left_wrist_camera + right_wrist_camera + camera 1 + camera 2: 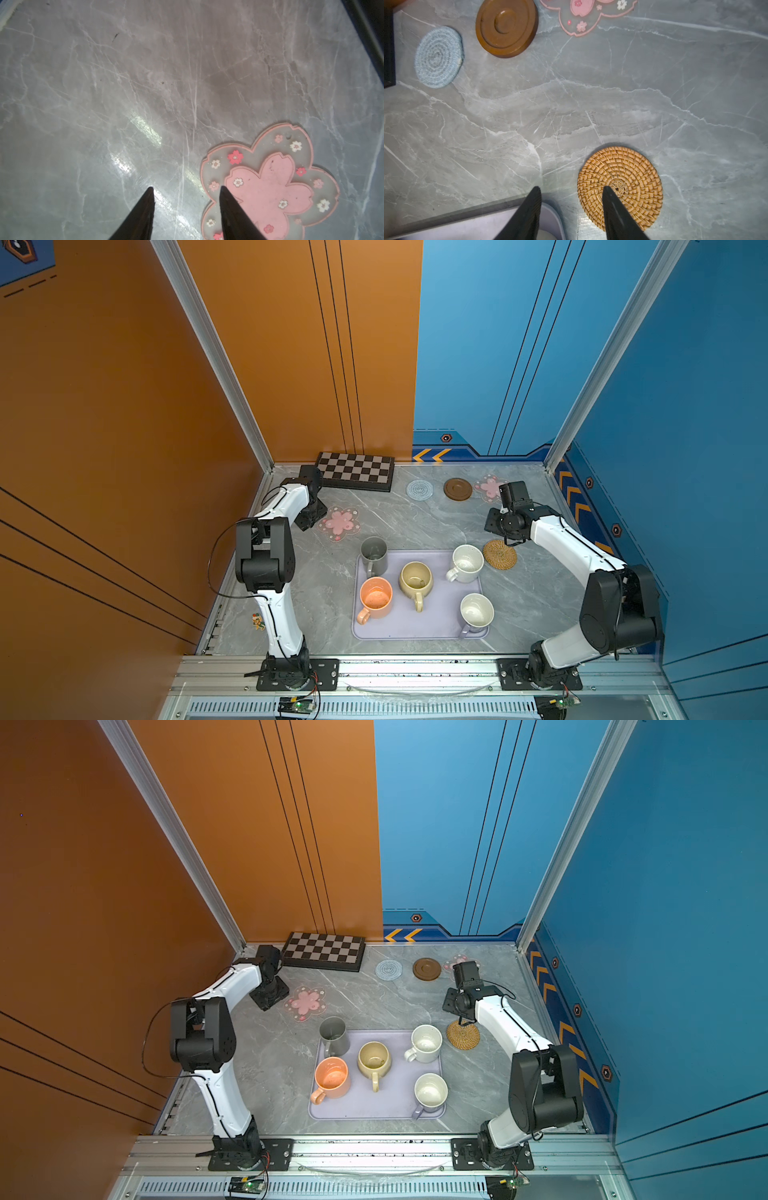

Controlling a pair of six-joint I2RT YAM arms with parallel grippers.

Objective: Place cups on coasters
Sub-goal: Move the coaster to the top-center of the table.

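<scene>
Five cups stand on the lavender tray point(415, 632): grey point(374, 558) at its far left corner, orange point(375, 598), beige-yellow point(415, 578), speckled white point(467, 562) and white with a lavender point(476, 612) handle. All coasters lie bare. A pink flower coaster point(270, 187) is under my left gripper point(187, 189), which hangs open and empty. The rattan coaster point(619, 187) lies beside the tray corner beneath my right gripper point(572, 189), also open and empty. Farther back lie the pale-blue coaster point(439, 57), the brown disc point(506, 27) and a second pink flower coaster point(583, 12).
A black-and-grey chequered board point(355, 477) lies at the back left against the orange wall. Aluminium posts and walls close in the grey marble table point(415, 526) on three sides. A small coloured object point(258, 621) sits at the left edge.
</scene>
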